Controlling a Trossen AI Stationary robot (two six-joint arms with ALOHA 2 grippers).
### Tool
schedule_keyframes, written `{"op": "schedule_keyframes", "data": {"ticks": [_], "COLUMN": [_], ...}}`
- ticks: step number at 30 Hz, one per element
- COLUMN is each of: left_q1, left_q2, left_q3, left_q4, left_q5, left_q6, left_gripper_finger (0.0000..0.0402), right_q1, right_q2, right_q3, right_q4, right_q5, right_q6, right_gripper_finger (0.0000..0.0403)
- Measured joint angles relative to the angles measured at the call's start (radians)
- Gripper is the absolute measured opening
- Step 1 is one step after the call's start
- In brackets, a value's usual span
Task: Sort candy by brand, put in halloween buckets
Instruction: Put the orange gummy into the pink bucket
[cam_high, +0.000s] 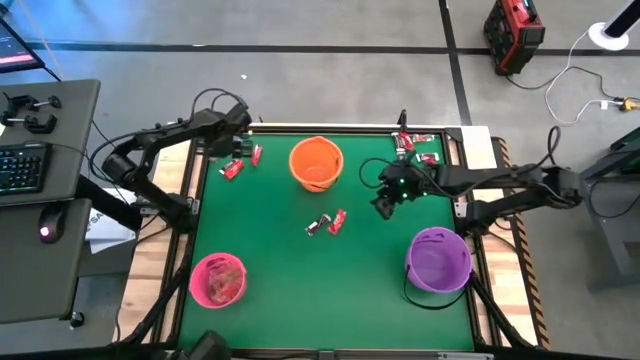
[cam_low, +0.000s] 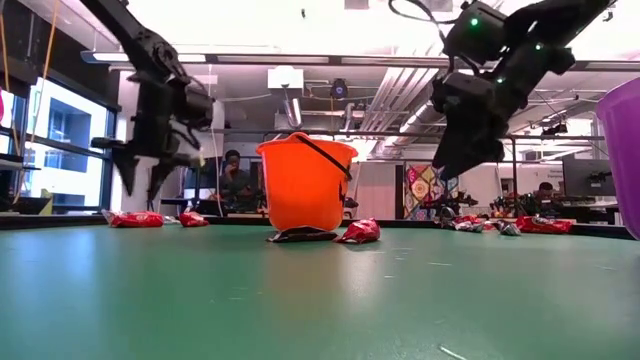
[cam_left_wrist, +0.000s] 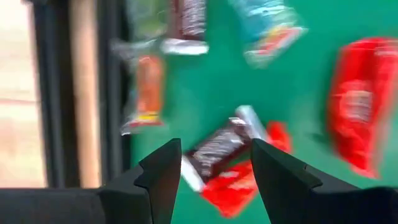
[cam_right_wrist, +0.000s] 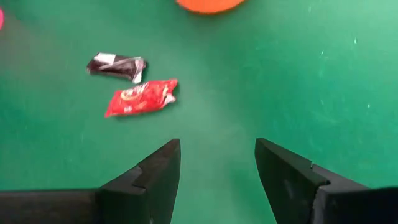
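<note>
Green felt is covering the worktop (cam_high: 330, 290), and from above three buckets are standing on it: an orange bucket (cam_high: 316, 163) near the far edge, a pink bucket (cam_high: 218, 279) at the near left already holding some candy, and a purple bucket (cam_high: 438, 258) at the near right whose contents cannot be judged. Loose candy is lying in a far-left cluster (cam_high: 240, 160), a far-right cluster (cam_high: 415, 148), and as a pair (cam_high: 327, 224) in the middle, so most sorting is looking undone. At table height, the left gripper (cam_low: 140, 170) and right gripper (cam_low: 458, 160) are both hanging above the felt, carrying nothing. Through the left wrist camera, that arm's fingers are standing apart and empty over a dark-wrapped piece (cam_left_wrist: 217, 149) lying on a red one (cam_left_wrist: 233, 186). Through the right wrist camera, its spread, empty fingers are pointing toward the middle pair, a dark piece (cam_right_wrist: 116, 66) beside a red piece (cam_right_wrist: 142, 97).
</note>
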Motion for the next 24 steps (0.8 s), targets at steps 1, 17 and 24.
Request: {"op": "schedule_keyframes", "data": {"ticks": [1, 17, 24], "left_q1": [0.003, -0.055, -0.047], "left_q2": [0.0, 0.177, 0.191], "left_q3": [-0.016, -0.024, -0.014], "left_q4": [0.019, 0.047, 0.049], "left_q5": [-0.021, -0.293, -0.334], "left_q6": [-0.001, -0.037, -0.081], "left_gripper_finger": [0.0184, 0.0184, 0.0184], "right_q1": [-0.007, -0.087, -0.086], "right_q2": [0.006, 0.036, 0.036], "right_q3": [0.0, 0.002, 0.002], "right_q4": [0.023, 0.232, 0.223], "right_q5": [0.002, 0.01, 0.008], "right_q6": [0.0, -0.006, -0.014], "right_gripper_finger": [0.0199, 0.0199, 0.0199]}}
